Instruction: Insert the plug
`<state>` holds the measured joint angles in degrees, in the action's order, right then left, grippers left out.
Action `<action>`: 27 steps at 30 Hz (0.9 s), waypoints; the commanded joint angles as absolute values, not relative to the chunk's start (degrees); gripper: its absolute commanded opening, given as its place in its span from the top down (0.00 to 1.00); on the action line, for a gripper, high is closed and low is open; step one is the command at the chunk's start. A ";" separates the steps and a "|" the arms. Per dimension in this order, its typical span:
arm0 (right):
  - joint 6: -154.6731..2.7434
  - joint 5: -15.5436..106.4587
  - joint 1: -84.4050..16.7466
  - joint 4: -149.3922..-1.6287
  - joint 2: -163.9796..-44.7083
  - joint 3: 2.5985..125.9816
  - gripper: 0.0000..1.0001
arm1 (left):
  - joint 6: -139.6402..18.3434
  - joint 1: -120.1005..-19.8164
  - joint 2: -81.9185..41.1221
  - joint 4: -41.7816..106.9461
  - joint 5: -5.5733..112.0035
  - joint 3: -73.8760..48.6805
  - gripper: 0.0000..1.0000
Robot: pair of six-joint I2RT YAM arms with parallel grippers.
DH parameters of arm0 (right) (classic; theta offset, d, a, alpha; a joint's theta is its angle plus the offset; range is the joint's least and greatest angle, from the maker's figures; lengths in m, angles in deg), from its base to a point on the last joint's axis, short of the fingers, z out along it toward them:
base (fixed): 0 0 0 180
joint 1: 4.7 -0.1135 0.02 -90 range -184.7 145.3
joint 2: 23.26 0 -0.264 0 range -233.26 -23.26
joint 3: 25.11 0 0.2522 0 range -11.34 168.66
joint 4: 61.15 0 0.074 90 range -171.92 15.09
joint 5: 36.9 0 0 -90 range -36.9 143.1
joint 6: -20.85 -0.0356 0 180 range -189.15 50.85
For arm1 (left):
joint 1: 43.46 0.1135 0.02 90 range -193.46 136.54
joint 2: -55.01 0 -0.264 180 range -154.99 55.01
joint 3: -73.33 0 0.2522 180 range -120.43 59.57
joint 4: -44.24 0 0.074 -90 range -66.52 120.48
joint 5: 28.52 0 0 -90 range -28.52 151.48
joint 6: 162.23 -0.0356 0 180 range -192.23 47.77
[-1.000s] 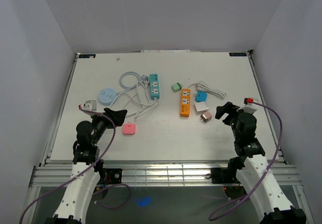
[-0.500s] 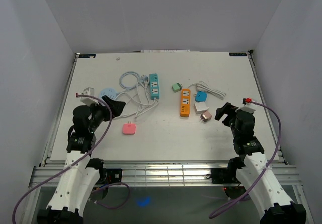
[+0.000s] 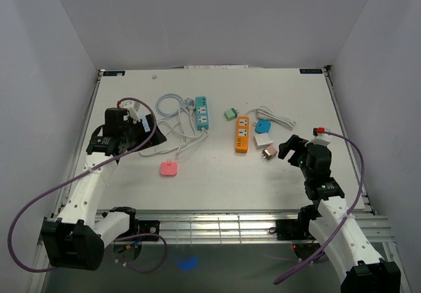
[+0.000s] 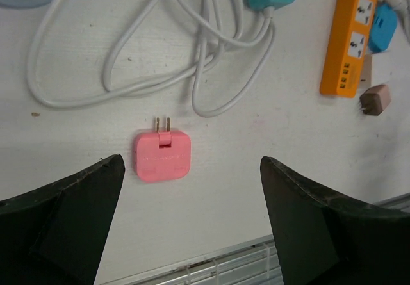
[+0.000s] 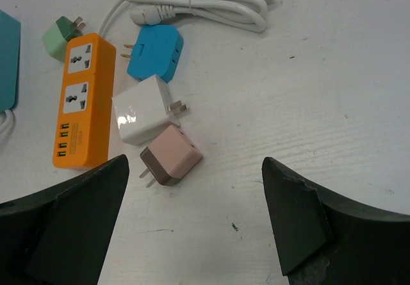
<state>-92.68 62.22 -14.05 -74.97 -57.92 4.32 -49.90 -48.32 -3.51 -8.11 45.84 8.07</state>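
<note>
A pink flat plug [image 3: 169, 168] lies on the white table, prongs pointing away; in the left wrist view this pink plug [image 4: 162, 155] sits between the open fingers, far below them. An orange power strip [image 3: 242, 133] lies mid-table and shows in the right wrist view [image 5: 83, 99]. A teal power strip [image 3: 202, 112] lies to its left. My left gripper [image 3: 148, 127] is open and empty, raised over the white cords. My right gripper [image 3: 289, 147] is open and empty, just right of a brown-pink plug [image 5: 172, 155].
A white plug [image 5: 142, 109], a blue plug [image 5: 155, 53] and a green plug [image 5: 59, 36] lie by the orange strip. A bundled white cable [image 5: 198, 3] lies behind them. Loose white cords [image 4: 192, 54] run from the teal strip. A round pale-blue hub [image 3: 136, 123] sits under my left wrist.
My left arm has turned its gripper almost on the spot, over the round hub and cords. My right gripper has edged slightly left toward the plugs.
</note>
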 commanded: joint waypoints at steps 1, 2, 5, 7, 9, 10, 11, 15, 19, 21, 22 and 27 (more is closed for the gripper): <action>-92.00 60.13 -13.84 -73.25 -58.33 7.03 0.11 | -53.34 -52.58 -5.28 -15.58 46.17 6.84 0.02; -92.00 60.04 -13.84 -73.25 -58.33 6.94 0.11 | -52.46 -53.99 -5.98 -15.58 47.58 6.92 0.02; -92.00 59.95 -13.84 -73.25 -57.98 6.68 0.11 | -51.31 -59.09 -9.48 -15.40 51.28 6.66 0.02; -92.00 59.95 -13.84 -73.24 -57.63 6.67 0.11 | -50.87 -63.03 -11.78 -15.14 53.99 6.49 0.02; -92.00 60.04 -13.84 -73.33 -57.37 6.59 0.11 | -50.70 -64.37 -15.46 -15.22 55.58 6.22 0.02; -92.00 59.87 -13.84 -73.25 -57.28 6.50 0.11 | -50.52 -65.07 -16.61 -15.22 57.24 6.13 0.02; -92.00 59.87 -13.84 -73.25 -57.02 6.41 0.11 | -50.43 -65.34 -17.84 -15.31 58.04 6.13 0.02; -92.00 59.51 -13.84 -73.16 -56.57 6.15 0.11 | -49.12 -65.52 -22.94 -15.93 60.68 5.87 0.02; -92.00 59.16 -13.84 -72.81 -56.75 5.88 0.11 | -49.29 -65.52 -25.31 -15.31 64.99 5.96 0.02; -92.00 59.08 -13.84 -72.54 -56.75 5.80 0.11 | -50.51 -65.52 -26.64 -14.79 62.81 5.96 0.02; -92.00 58.90 -13.84 -72.46 -56.92 5.79 0.11 | -50.69 -65.52 -27.34 -14.09 61.92 6.13 0.02; -92.00 58.72 -13.84 -72.28 -56.93 5.62 0.11 | -51.05 -65.78 -29.54 -12.33 61.56 7.19 0.02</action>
<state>-92.68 59.25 -14.05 -74.86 -57.11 4.32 -50.34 -65.46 -30.07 -14.19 61.51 7.63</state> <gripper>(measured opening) 0.896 0.979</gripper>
